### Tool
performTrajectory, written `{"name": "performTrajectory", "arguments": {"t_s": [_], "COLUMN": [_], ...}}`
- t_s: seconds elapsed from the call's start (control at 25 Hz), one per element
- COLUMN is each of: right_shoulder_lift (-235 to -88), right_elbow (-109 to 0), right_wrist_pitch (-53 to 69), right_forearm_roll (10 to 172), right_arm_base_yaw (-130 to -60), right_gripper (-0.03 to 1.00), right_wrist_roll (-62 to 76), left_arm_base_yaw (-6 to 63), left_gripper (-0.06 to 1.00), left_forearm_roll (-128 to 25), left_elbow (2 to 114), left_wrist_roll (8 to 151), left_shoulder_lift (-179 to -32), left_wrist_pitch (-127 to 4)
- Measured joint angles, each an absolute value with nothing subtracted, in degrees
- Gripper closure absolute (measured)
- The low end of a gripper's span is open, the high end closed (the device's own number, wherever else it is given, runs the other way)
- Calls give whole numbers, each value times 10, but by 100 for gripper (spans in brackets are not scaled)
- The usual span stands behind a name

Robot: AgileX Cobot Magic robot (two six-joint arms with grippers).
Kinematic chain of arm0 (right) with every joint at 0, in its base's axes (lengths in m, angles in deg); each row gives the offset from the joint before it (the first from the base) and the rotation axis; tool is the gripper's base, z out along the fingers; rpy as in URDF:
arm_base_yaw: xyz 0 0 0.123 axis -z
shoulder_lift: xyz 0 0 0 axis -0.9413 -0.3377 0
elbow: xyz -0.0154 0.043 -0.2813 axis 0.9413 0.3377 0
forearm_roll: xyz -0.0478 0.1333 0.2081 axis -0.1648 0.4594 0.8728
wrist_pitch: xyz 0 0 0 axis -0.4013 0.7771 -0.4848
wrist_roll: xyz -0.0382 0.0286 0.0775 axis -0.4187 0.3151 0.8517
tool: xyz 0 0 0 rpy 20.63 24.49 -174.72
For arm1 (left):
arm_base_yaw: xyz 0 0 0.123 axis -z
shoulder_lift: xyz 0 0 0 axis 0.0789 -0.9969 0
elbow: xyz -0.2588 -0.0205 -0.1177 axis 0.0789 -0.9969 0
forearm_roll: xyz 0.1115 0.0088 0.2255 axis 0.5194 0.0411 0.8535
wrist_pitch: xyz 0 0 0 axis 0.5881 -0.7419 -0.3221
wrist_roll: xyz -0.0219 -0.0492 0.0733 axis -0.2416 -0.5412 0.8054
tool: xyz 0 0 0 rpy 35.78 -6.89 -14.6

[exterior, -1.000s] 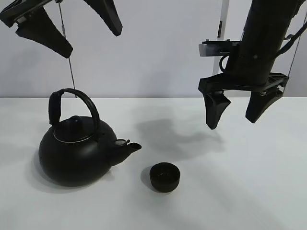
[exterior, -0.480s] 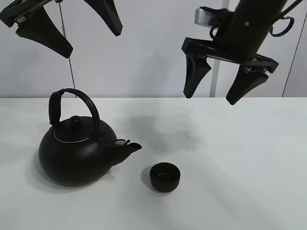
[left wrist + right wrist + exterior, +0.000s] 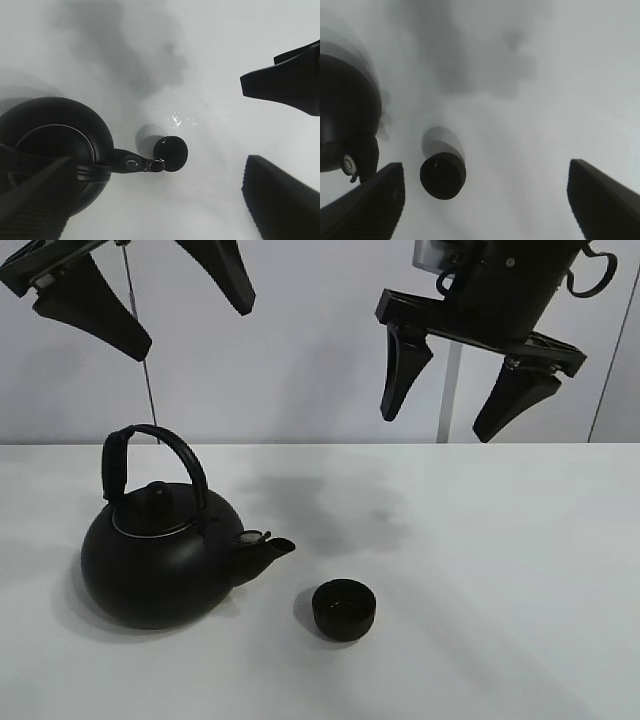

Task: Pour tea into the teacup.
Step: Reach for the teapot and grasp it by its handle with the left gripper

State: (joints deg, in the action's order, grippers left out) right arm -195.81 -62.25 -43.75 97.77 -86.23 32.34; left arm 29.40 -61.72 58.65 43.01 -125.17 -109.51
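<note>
The left claw (image 3: 192, 330) hung high above the desk (image 3: 520, 570), fingers spread wide and holding nothing. The kettle (image 3: 160, 560) stood upright on the left half of the desk, almost straight below that claw. Its arched handle (image 3: 160, 445) ran in line with the spout (image 3: 270, 548) — both on the axis that pointed toward the teacup (image 3: 344, 609). The teacup stood upright just beside the spout tip, apart from it, toward the middle and front of the desk. The right claw (image 3: 438, 426) was likewise spread and empty, raised well above the desk and to the right of the teacup.

Judgement: the left arm was the nearer to the kettle. A grasp would call for a straight descent with the fingers set across the handle's run — not along it. The pour was not yet under way.
</note>
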Motion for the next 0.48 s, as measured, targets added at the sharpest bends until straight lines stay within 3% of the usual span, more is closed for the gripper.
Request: {"name": "performTrajectory", "arguments": {"t_s": [0.48], "right_shoulder_lift": [-1942], "right_elbow": [-671], "right_wrist_pitch": [-482], "right_forearm_roll": [978], "right_arm_base_yaw": [-837], "right_gripper": [36], "right_wrist_roll": [332], "left_arm_base_yaw": [294], "left_gripper": [30], "left_forearm_roll": [-617], "left_elbow": [587], "left_wrist_roll": [430], "left_shoulder_lift": [-1252], "left_wrist_pitch": [-1095]}}
